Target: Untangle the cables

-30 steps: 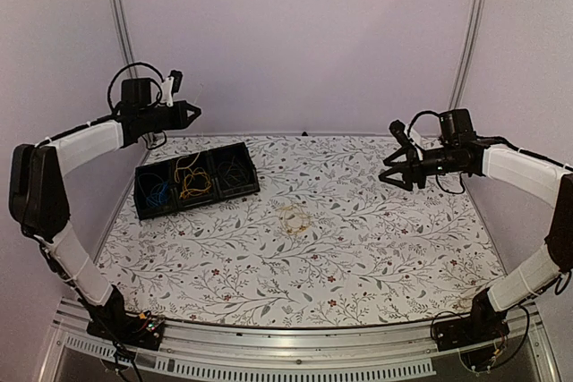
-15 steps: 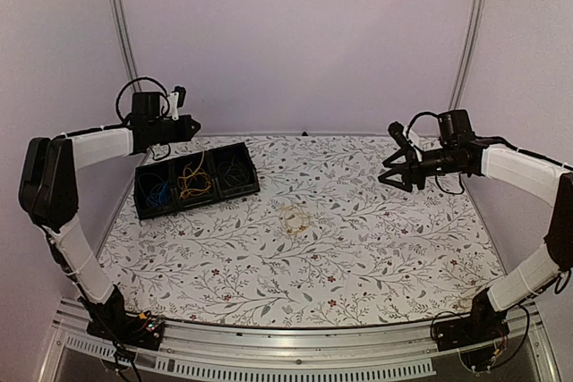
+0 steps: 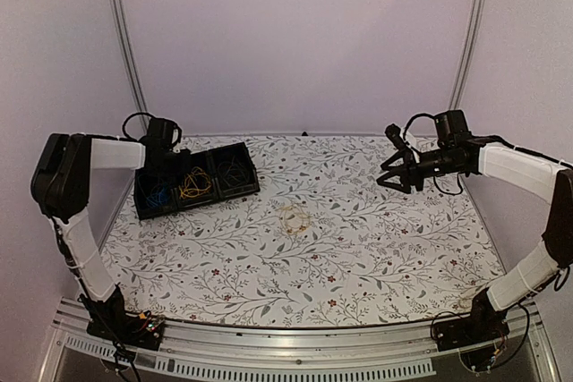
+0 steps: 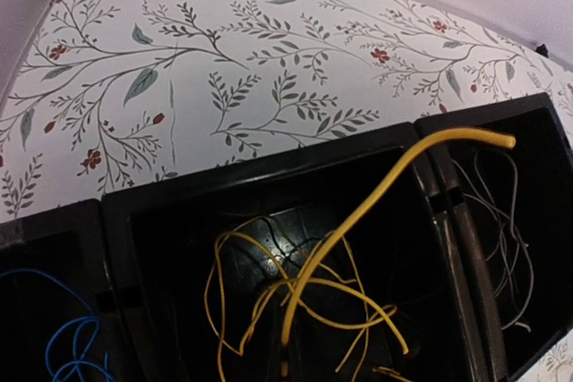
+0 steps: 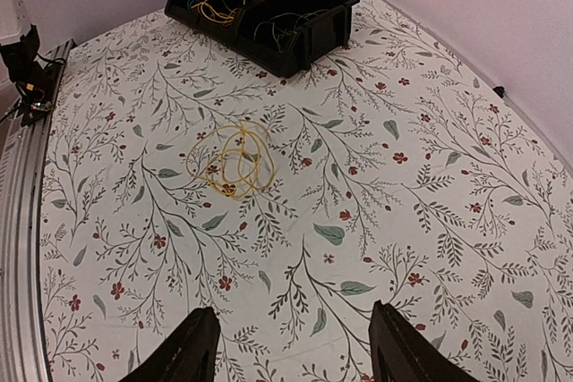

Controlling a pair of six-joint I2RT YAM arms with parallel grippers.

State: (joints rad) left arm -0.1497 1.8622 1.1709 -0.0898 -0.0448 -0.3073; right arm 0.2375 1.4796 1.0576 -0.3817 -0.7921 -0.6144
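A black three-compartment tray (image 3: 240,191) holds blue cables (image 3: 157,192) on the left, yellow cables (image 3: 192,183) in the middle and dark thin cables (image 3: 235,172) on the right. My left gripper (image 3: 179,161) is low over the tray's back edge. In the left wrist view a thick yellow cable (image 4: 376,199) rises from bottom centre across the divider; my fingers do not show against the dark tray (image 4: 269,167). A loose yellow coil (image 3: 294,217) lies mid-table and also shows in the right wrist view (image 5: 235,160). My right gripper (image 3: 394,174) (image 5: 294,310) is open, empty and above the table.
The tray sits at the back left, near the left wall and its metal post (image 3: 121,24). The table's back edge (image 3: 304,135) runs just behind it. In the right wrist view the tray (image 5: 295,46) is far beyond the coil.
My left gripper has come down from well above the tray's back-left corner to just over the tray. The right gripper has hardly moved. The coil on the table is unchanged.
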